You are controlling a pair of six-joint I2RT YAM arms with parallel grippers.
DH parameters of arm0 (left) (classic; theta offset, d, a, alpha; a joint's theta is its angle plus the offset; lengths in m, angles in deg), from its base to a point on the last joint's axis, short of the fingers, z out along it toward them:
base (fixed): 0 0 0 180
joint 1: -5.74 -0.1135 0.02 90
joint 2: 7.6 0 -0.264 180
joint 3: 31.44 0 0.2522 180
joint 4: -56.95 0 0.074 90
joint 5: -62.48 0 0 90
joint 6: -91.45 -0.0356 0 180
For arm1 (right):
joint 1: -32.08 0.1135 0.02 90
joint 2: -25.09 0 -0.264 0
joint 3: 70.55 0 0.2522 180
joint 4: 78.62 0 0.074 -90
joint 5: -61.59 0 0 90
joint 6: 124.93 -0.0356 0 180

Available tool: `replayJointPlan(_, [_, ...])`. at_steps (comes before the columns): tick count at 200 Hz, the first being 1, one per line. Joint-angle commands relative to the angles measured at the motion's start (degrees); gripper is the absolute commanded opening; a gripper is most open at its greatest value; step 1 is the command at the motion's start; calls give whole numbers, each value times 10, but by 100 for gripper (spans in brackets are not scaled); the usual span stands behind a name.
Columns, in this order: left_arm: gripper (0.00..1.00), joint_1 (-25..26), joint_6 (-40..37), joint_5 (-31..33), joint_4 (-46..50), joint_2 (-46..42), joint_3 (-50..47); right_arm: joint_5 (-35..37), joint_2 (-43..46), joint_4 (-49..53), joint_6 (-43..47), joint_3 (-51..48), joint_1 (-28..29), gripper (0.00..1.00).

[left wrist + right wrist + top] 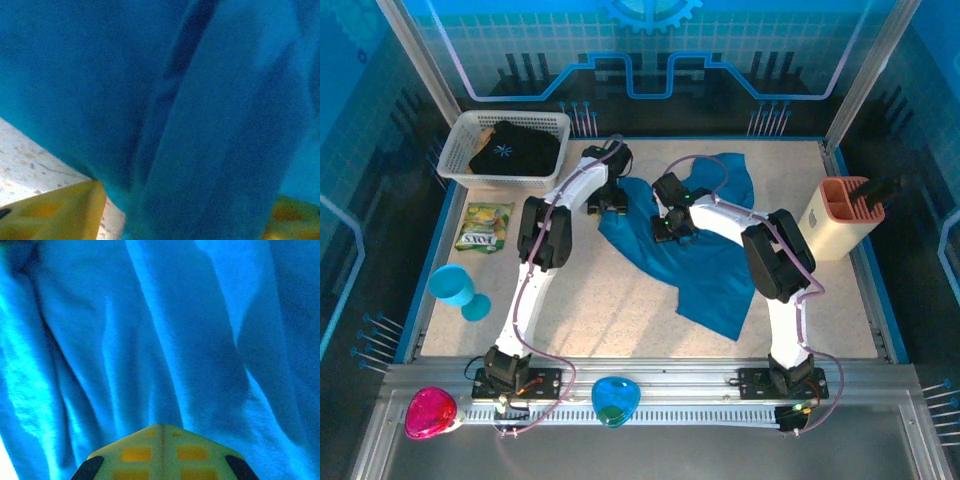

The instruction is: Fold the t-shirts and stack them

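Left end effector (612, 206), right of white basket (453, 160) holding black t-shirt (515, 150), pale starburst print showing: released, fingers (55, 212) apart, teal t-shirt (710, 265) between. Teal t-shirt rumpled mid tabletop (620, 320). Right end effector (671, 230): clenched, pinching teal fold, creases converging at tips. Beige holder (835, 235) far right: orange compartments, contents unclear.

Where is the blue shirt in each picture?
Top view: blue shirt spread mid-table, right of centre.
Left wrist: blue shirt across the top and middle, above the table's corner.
Right wrist: blue shirt rumpled above the right pincer.
Shared landmark: the speckled table, also at the left wrist view's lower left.
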Motion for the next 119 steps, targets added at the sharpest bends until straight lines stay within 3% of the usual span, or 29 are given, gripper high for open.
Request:
replayJointPlan(1, [72,3,-3,0,15,-26,-15,9,-8,9,-15,15,-7,0])
replayJointPlan(36, [79,3,1,42,-52,-141,-128,7,7,4,-17,2,-5,0])
replayJointPlan(58, [80,-5,4,37,-60,-183,-169,3,17,0,-19,-9,-5,0])
replayJointPlan(89, [61,-12,12,1,-73,-210,-236,2,35,-9,-22,-27,-3,0])
replayJointPlan(119, [53,-17,37,-60,-144,-240,-316,5,46,-10,-20,-40,-3,0])
